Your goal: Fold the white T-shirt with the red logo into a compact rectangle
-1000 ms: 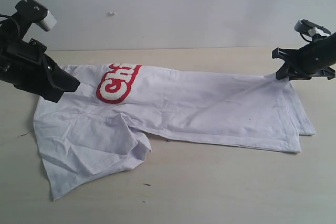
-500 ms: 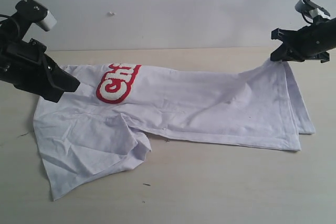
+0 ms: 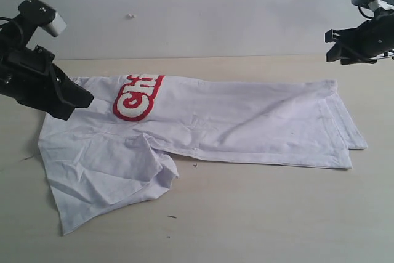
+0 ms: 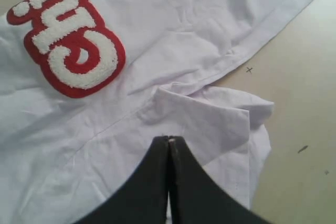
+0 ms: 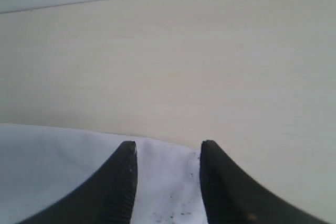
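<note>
The white T-shirt (image 3: 246,124) lies on the table, folded lengthwise, its hem end to the right and a crumpled sleeve at the front left. Only the first letters of the red logo (image 3: 138,97) show near the fold. My left gripper (image 3: 83,100) is shut at the shirt's left end. In the left wrist view its tips (image 4: 169,139) hover over the wrinkled cloth (image 4: 199,40), near the logo (image 4: 68,40), with no cloth visibly pinched. My right gripper (image 3: 332,44) is open in the air above the hem corner. Its jaws (image 5: 167,148) stand apart over the shirt's edge (image 5: 63,166).
The pale wooden table (image 3: 258,214) runs in front of the shirt and to its right. A plain light wall (image 3: 203,4) rises right behind the table. Small dark specks (image 3: 171,217) lie on the table near the front.
My right gripper lifted the hem corner, opened and let it go, then rose up and to the right. The corner dropped flat onto the table. The left arm stayed still.
</note>
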You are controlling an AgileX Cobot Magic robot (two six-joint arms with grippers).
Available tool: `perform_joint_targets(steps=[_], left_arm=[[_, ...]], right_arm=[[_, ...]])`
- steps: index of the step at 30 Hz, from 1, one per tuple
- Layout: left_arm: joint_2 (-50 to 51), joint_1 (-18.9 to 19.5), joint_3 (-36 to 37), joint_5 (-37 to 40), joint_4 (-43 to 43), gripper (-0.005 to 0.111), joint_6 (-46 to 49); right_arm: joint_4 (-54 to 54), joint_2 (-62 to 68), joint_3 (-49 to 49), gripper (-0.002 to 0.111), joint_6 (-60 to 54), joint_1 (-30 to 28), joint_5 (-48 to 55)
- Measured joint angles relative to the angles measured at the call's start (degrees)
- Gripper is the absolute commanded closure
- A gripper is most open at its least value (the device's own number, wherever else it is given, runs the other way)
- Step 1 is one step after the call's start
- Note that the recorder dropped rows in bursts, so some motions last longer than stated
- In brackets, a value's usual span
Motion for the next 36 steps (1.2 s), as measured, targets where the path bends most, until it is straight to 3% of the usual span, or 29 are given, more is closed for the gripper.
perform_joint_targets(steps=[5, 12, 20, 26, 30, 34, 36], left_arm=[[0.1, -0.5, 0.0, 1.0, 0.0, 0.107, 0.3], [3.0, -3.1, 0.0, 1.5, 0.0, 0.107, 0.8], [3.2, -3.3, 0.0, 1.5, 0.2, 0.107, 1.6], [3.1, -3.3, 0.0, 1.5, 0.2, 0.107, 1.7], [2.9, -3.3, 0.0, 1.5, 0.2, 0.107, 1.7], [2.9, -3.3, 0.0, 1.5, 0.2, 0.107, 1.7], [2.9, -3.3, 0.0, 1.5, 0.2, 0.107, 1.7]], right_arm=[[-5.4, 0.0, 0.0, 0.067, 7.7, 0.0, 0.4], [-6.6, 0.0, 0.0, 0.067, 9.7, 0.0, 11.3], [-9.7, 0.0, 0.4, 0.056, 9.2, 0.0, 21.9], [-10.7, 0.0, 1.9, 0.055, 9.2, 0.0, 14.9], [-5.1, 1.5, 2.1, 0.057, 7.1, 0.0, 9.2], [-0.9, 4.9, 2.1, 0.066, 5.1, 0.0, 5.8], [0.2, 6.1, 1.7, 0.077, 4.2, 0.0, 4.8]])
